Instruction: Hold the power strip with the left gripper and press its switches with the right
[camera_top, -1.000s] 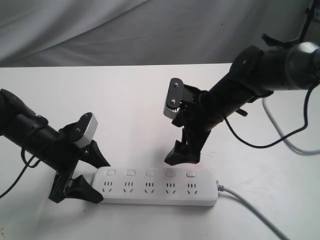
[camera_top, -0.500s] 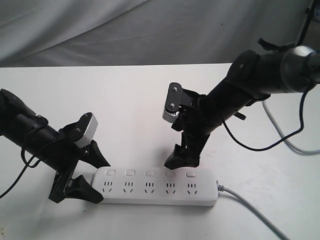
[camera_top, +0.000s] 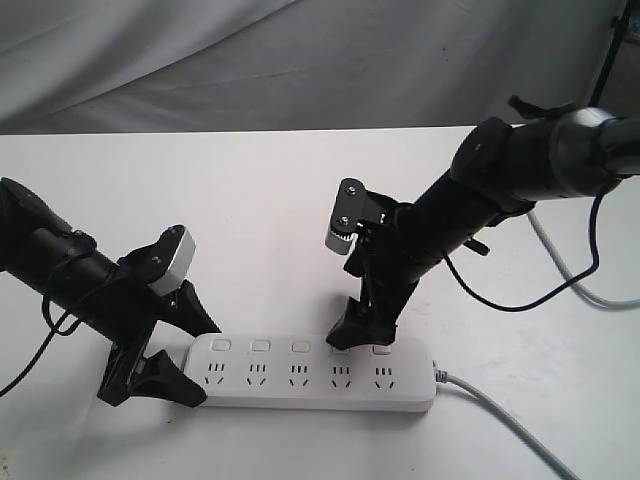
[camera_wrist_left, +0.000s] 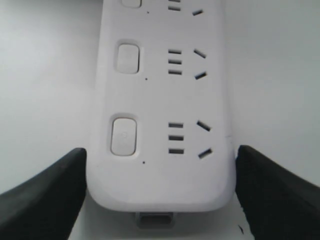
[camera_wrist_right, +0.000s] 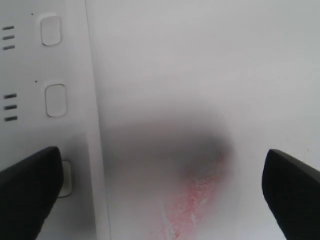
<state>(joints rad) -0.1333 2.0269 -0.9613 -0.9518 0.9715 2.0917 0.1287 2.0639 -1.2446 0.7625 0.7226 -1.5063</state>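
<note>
The white power strip lies flat near the table's front, its grey cable leaving to the right. My left gripper straddles its left end. In the left wrist view this gripper has a black finger against each long side of the strip, shut on it. My right gripper is open wide. One finger has its tip down at the fourth of the switches from the left, partly covering it. The other finger hangs over bare table. Two more switches show beyond it.
The white table ends at a grey cloth backdrop. A second grey cable loops at the right behind the right arm. A faint pink smear marks the table beside the strip.
The right arm has come down and toward the strip, bringing its finger tip from above the table's bare top onto the fourth switch. The left gripper and the strip have not moved.
</note>
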